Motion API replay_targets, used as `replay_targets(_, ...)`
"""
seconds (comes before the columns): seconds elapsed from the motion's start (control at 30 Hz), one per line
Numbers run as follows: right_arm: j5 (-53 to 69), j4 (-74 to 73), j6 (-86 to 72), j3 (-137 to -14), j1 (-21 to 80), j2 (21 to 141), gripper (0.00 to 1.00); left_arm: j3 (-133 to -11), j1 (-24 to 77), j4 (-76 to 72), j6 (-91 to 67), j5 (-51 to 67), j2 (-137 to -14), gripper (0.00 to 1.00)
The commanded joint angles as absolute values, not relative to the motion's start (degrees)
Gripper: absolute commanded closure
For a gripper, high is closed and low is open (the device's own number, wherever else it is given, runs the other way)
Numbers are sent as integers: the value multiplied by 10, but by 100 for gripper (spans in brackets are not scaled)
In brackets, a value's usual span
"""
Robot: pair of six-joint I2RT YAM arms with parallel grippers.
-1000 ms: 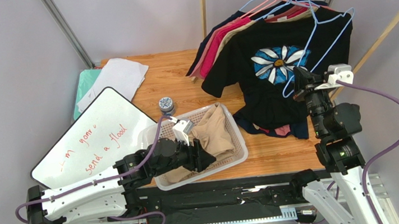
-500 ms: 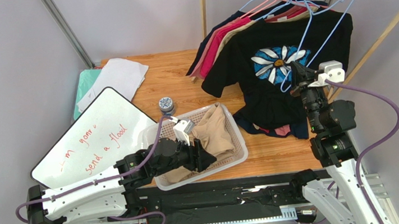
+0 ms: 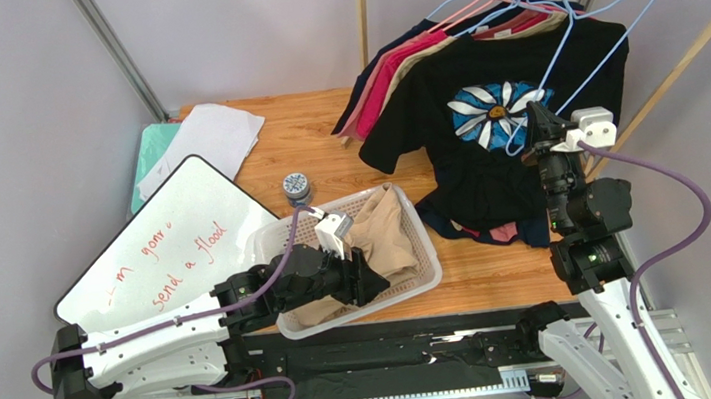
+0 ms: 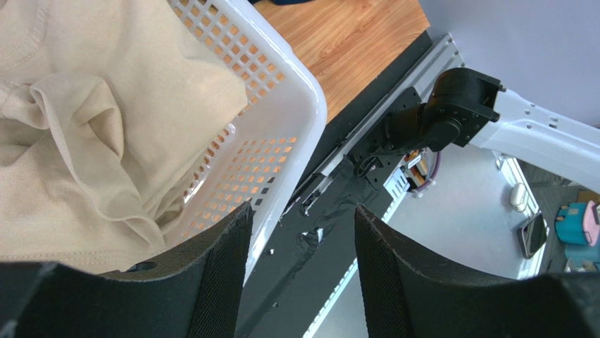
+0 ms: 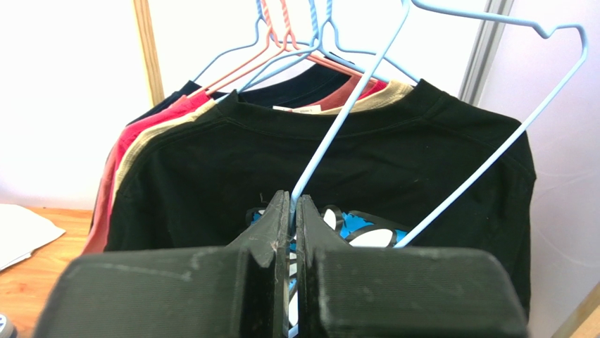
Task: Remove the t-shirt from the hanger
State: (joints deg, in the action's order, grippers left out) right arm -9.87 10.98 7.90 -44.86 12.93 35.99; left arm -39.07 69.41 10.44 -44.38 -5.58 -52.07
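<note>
While the top view leaves the grip unclear, right wrist view shows right tool (image 5: 290,204) clamped on the blue hanger (image 5: 331,136) wire, left tool (image 4: 301,225) open over beige t-shirt (image 4: 105,141) in basket (image 4: 299,98).

black t-shirt (image 3: 438,135), blue-white daisy print (image 3: 492,109)

Hanging shirts (image 3: 462,87) and basket (image 3: 391,302) crowd the table (image 3: 322,133)

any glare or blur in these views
Right wrist view: the wall left of the black flower-print t-shirt is blown out white. Left wrist view: the white perforated plastic basket and beige cloth are sharp and evenly lit. Top external view: soft even light, nothing blurred.
</note>
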Motion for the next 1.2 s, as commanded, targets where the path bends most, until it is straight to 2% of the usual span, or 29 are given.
replay_targets(0.0, -119, 143, 106, -473, 127, 368, 100, -410, 698, 77, -424, -51, -509, 39)
replay_targets(0.33, -118, 156, 108, -471, 96, 391, 100, -437, 698, 88, -404, -50, -524, 39)
replay_targets(0.53, -76, 153, 80, -475, 55, 395, 100, -449, 697, 90, -400, -46, -538, 39)
replay_targets(1.17, -141, 171, 38, -425, 28, 381, 100, -446, 697, 104, -396, -49, -526, 39)
